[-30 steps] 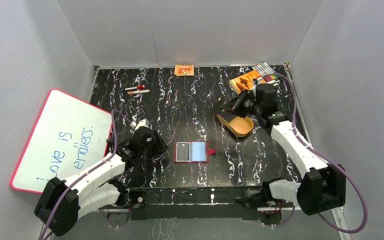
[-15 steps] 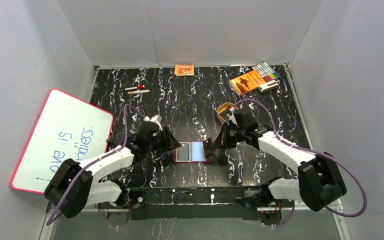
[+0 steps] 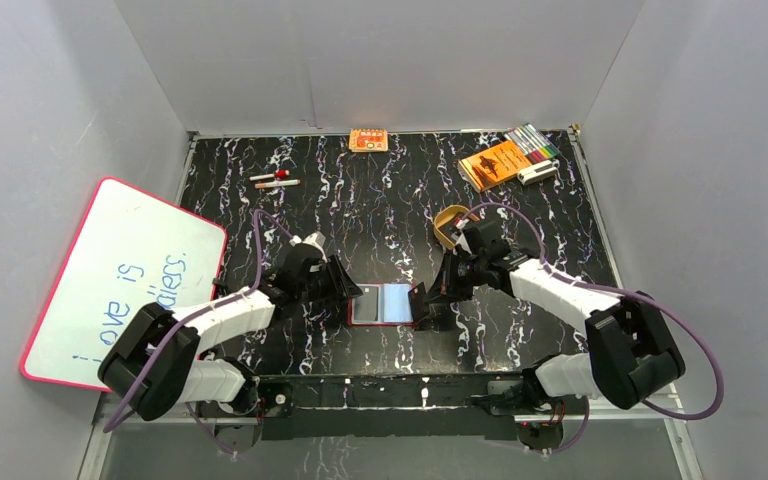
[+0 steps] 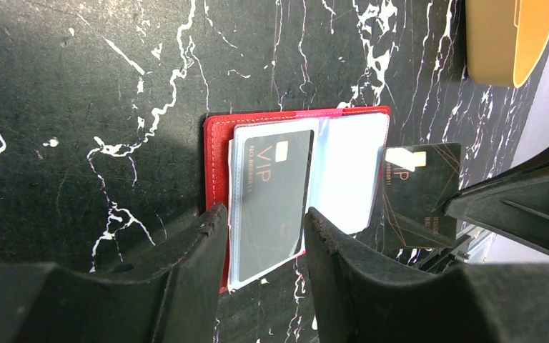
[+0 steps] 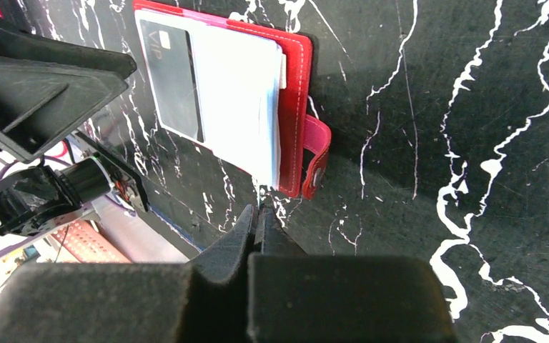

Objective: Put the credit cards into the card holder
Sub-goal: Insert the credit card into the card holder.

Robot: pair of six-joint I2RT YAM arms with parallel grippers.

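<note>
Found the holder (image 3: 384, 303) lying open at the middle of the table's (image 3: 360, 200) near edge, with a stowed card (image 4: 271, 193) already under the clear film of its left half. Saw the right gripper (image 5: 259, 214) clenched on a second card (image 4: 420, 193), held on edge just beside the holder's right side. Noted the left gripper (image 4: 261, 227) half spread and grasping nothing, fingers straddling the holder's left half (whether pressing on it, impossible to tell).

Judged the second card light, stiff, thin and slick: best pinched by one edge, leaving the opposite edge free to slide in. Judged the right sleeve (image 4: 350, 171) limp and liable to buckle, so worth pinning the holder by its leather rim.

Looking back a second, found the right gripper away at the tray (image 3: 447, 222) toward the table's right edge, and the left gripper well off the holder's left side. Half a second back, found both nearly in place.
</note>
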